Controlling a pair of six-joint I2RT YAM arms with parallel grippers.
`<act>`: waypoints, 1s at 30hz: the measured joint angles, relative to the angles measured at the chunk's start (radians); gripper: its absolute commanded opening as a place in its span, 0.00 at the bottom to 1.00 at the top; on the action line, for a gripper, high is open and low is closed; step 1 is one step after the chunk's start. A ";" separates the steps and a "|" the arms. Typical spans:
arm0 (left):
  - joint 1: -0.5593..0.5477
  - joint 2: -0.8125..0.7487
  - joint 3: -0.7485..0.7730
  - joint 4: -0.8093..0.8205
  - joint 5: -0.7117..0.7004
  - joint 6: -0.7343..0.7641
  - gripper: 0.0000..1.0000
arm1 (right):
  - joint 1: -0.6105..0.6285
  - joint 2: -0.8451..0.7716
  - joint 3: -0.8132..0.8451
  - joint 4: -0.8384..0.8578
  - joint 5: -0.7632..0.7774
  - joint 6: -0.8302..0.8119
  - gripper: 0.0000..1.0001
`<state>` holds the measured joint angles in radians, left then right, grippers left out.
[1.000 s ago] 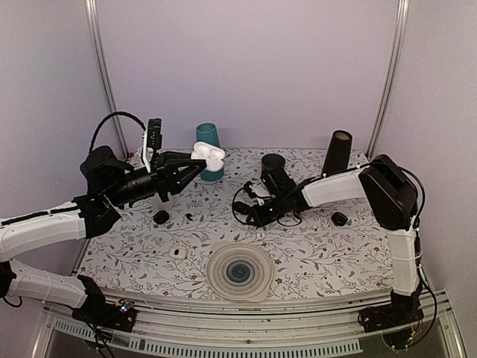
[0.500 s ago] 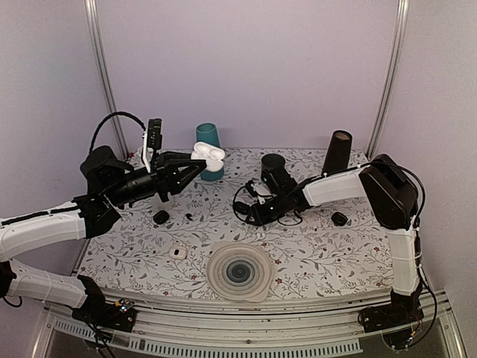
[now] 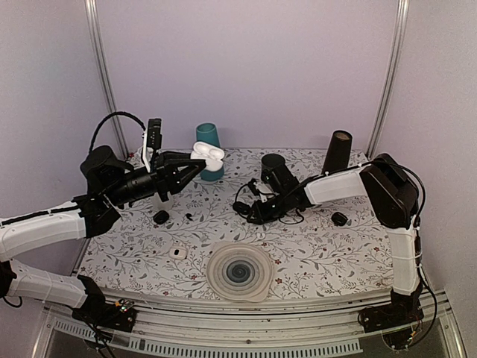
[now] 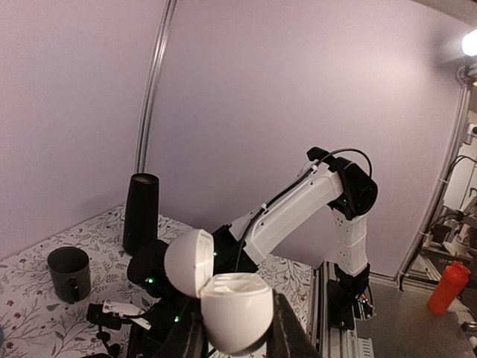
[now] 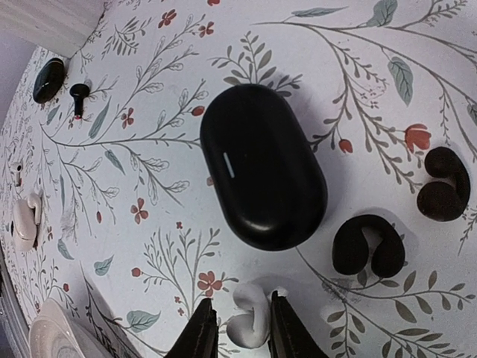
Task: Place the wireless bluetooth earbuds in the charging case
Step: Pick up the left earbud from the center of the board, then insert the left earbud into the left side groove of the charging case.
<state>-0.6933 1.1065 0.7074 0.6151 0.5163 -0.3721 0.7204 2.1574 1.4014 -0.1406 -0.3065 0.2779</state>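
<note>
The left gripper (image 4: 237,339) is raised well above the table (image 5: 358,89) and is clamped on the white charging case (image 4: 235,298), one finger pressed to each side of its body; the case's lid stands hinged open, its mouth facing up. The right gripper (image 5: 240,328) is down at the tabletop, its jaws only narrowly apart with a white earbud (image 5: 250,317) lying between them (one finger seems to touch it, the other shows a sliver of gap, so I cannot tell whether it is truly pinched). Just beyond that earbud lies a closed black case (image 5: 262,165), flat on the floral cloth, and beside it two black earbuds (image 5: 369,246) lie near each other. A second white earbud (image 5: 24,218) lies close by, just in front of the right gripper.
</note>
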 measured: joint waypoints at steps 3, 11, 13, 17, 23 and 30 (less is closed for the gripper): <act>0.002 0.000 0.000 0.000 0.001 0.000 0.00 | 0.000 0.000 0.000 0.003 -0.012 0.011 0.22; 0.005 0.000 0.000 0.000 0.008 -0.003 0.00 | -0.001 0.000 -0.001 0.016 -0.022 0.025 0.12; 0.005 0.000 0.000 0.000 0.010 -0.003 0.00 | -0.001 0.000 -0.002 0.018 -0.023 0.032 0.07; 0.005 0.000 0.000 0.000 0.013 -0.004 0.00 | -0.001 0.000 -0.002 0.029 -0.028 0.039 0.04; 0.006 0.006 0.000 0.001 0.014 -0.006 0.00 | -0.002 -0.002 -0.008 0.035 -0.028 0.041 0.03; 0.007 0.020 0.000 0.002 0.016 -0.007 0.00 | -0.002 -0.096 -0.091 0.032 -0.010 0.040 0.03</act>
<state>-0.6861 1.1263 0.7074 0.6167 0.5327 -0.3790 0.7189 2.0617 1.3106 -0.1081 -0.3168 0.3183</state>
